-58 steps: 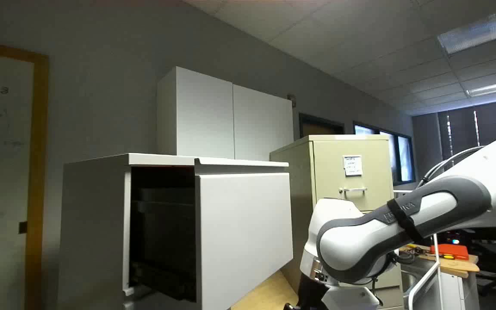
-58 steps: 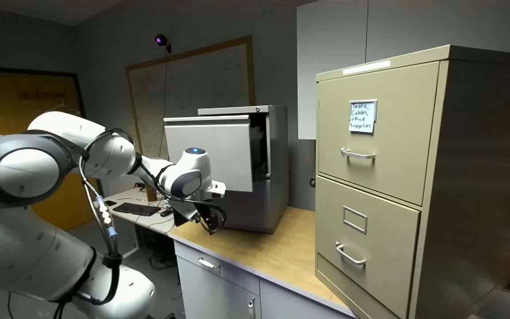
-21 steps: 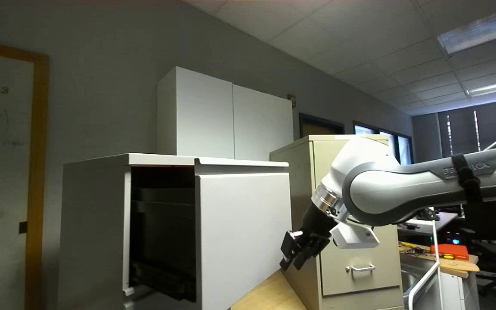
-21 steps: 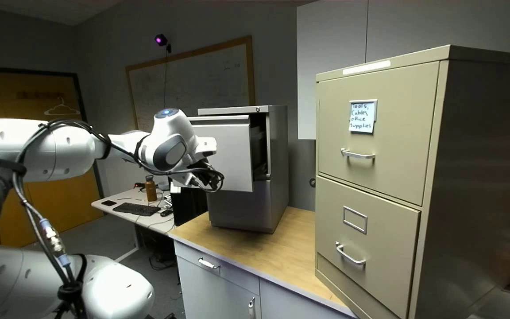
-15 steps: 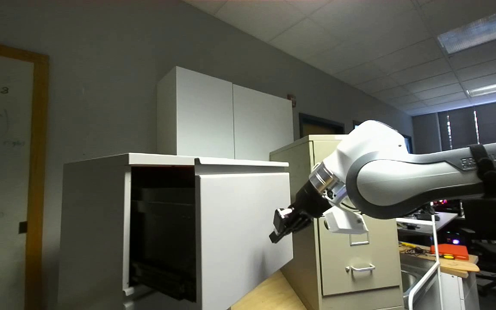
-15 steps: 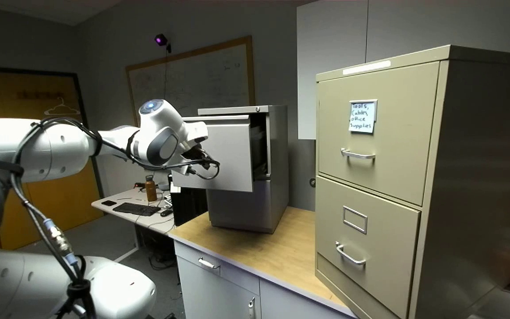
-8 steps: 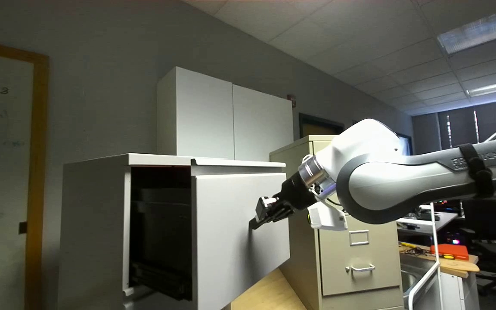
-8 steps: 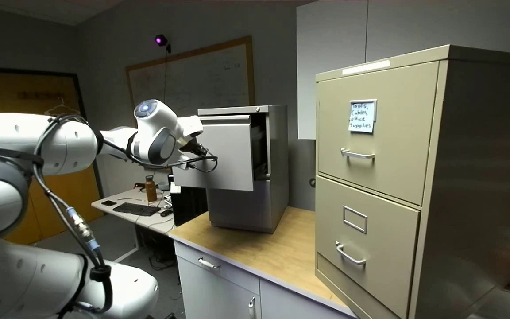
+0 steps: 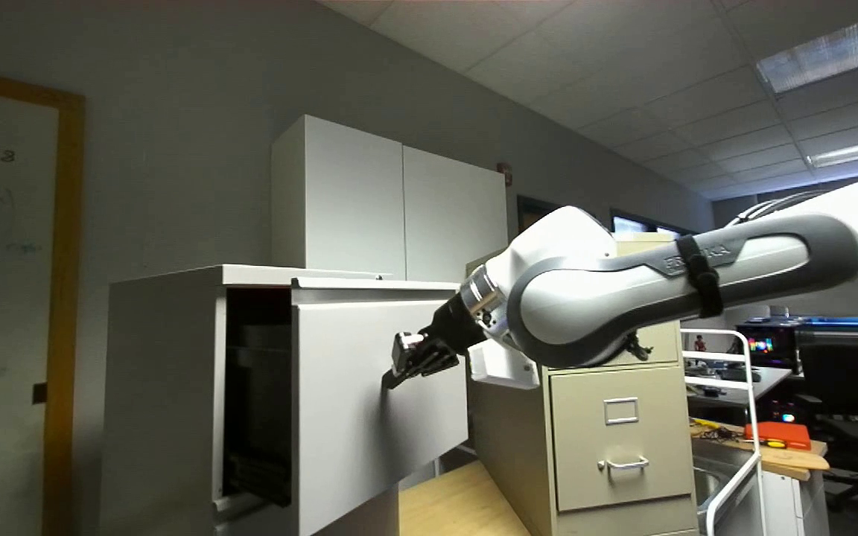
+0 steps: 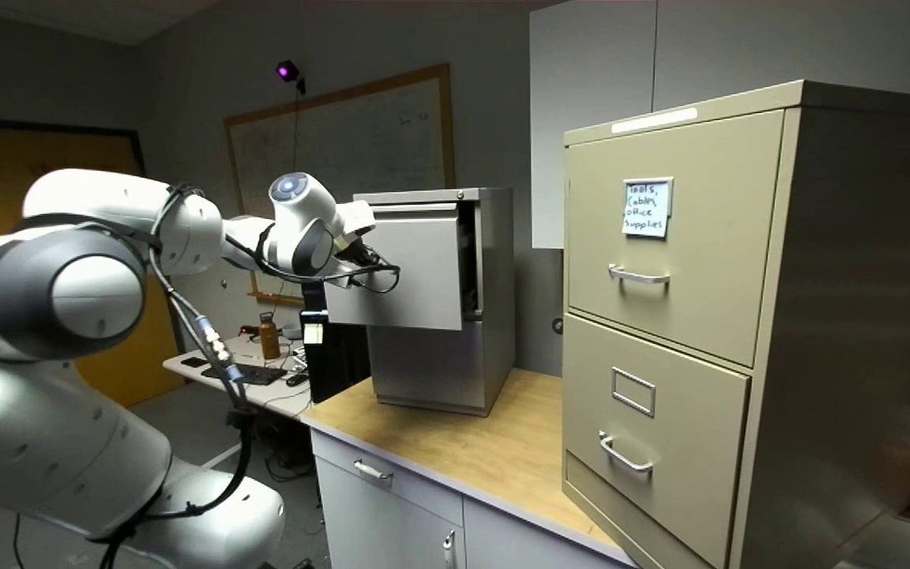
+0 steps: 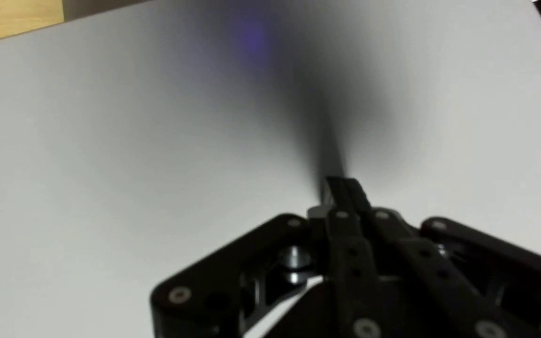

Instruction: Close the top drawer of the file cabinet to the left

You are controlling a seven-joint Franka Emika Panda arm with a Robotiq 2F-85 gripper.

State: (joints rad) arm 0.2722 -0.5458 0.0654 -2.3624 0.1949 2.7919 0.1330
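Note:
The top drawer [image 9: 336, 417] stands partly out of the white-grey file cabinet [image 9: 164, 387], its dark inside showing at the side gap. In both exterior views the file cabinet [image 10: 496, 316] sits on the wooden counter, and the drawer front [image 10: 423, 276] juts forward. My gripper [image 9: 390, 381] is shut, its black fingertips against the flat front of the drawer. From the wrist, the drawer front [image 11: 134, 155] fills most of the picture, and the gripper [image 11: 344, 179] has its two fingers together with nothing between them. In an exterior view the wrist and cables largely hide the fingers.
A beige cabinet [image 9: 619, 439] with handles stands close beside the arm. The wooden counter [image 10: 518, 427] extends beneath both cabinets. A white two-door cupboard [image 9: 392, 201] hangs behind. A desk [image 10: 210, 363] with keyboard and bottle is farther back.
The gripper has risen, shut, and come against the drawer front. Over the last half second the drawer has slid inward with it, and the dark side gap has narrowed.

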